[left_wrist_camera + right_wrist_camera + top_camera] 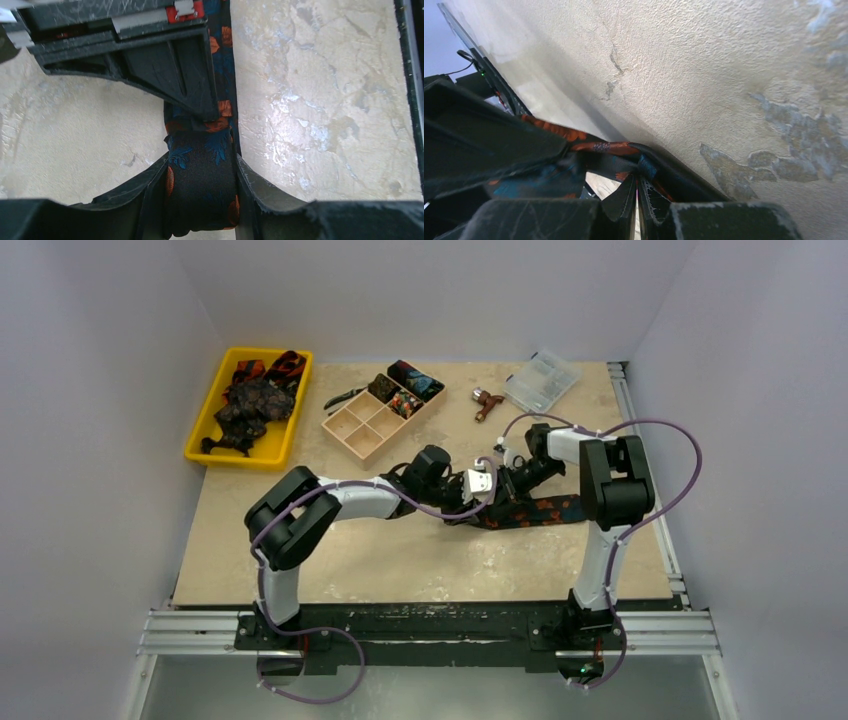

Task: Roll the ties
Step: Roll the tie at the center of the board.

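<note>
Okay, black orange-flowered tie (548, 512) lies on the table (400, 555), long axis left-right, with the flat tail running off to the right. My left gripper (201, 165) is part-open, jaws clamping the rolled end from both sides. My right gripper (638, 197) is nearly closed, pinching fabric just beside the roll. Left sits nearer the roll, so I'd judge the rolling goes from there.

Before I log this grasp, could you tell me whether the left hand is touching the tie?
Touching. The left wrist view shows the tie wedged between both fingers of the left hand.
</note>
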`<state>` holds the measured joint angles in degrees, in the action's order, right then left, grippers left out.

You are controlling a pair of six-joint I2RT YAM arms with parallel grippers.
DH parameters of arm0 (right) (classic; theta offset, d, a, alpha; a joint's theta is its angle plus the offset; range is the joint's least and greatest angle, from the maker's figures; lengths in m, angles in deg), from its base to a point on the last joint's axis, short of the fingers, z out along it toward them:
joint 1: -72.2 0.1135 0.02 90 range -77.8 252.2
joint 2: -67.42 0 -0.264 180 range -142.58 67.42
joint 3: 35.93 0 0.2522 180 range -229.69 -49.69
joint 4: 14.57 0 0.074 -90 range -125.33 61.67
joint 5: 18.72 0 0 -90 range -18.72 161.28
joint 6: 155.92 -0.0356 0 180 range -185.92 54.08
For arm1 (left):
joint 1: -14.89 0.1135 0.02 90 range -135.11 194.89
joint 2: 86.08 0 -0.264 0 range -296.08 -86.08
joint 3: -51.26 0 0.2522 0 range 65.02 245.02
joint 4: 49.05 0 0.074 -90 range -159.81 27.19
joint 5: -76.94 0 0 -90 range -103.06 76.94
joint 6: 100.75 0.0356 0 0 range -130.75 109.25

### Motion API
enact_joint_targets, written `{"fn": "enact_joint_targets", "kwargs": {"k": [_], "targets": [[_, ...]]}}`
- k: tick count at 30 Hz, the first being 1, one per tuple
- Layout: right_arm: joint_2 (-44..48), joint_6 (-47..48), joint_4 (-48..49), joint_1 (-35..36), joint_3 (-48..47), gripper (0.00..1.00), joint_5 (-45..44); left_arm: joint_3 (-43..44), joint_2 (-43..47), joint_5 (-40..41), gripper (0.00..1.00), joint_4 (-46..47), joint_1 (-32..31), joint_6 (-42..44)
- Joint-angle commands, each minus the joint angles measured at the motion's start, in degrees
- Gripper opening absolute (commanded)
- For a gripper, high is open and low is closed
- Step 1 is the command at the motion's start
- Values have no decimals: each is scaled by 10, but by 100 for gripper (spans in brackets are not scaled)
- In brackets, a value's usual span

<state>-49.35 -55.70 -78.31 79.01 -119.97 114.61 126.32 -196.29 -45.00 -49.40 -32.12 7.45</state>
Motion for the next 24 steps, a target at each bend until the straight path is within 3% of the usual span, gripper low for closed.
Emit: {"fn": "enact_joint_targets", "kwargs": {"k": [1,12,20,24], "targets": [[-28,17,56,-2,3,8,-109,18,35,-40,25,-73,1,38],[-14,14,50,-2,-3,15,-72,14,-21,56,26,-232,0,133],[50,11,18,-1,-29,59,84,27,-47,73,31,-263,0,146],[62,-5,12,17,-38,62,126,34,-50,72,31,-269,-1,142]]}}
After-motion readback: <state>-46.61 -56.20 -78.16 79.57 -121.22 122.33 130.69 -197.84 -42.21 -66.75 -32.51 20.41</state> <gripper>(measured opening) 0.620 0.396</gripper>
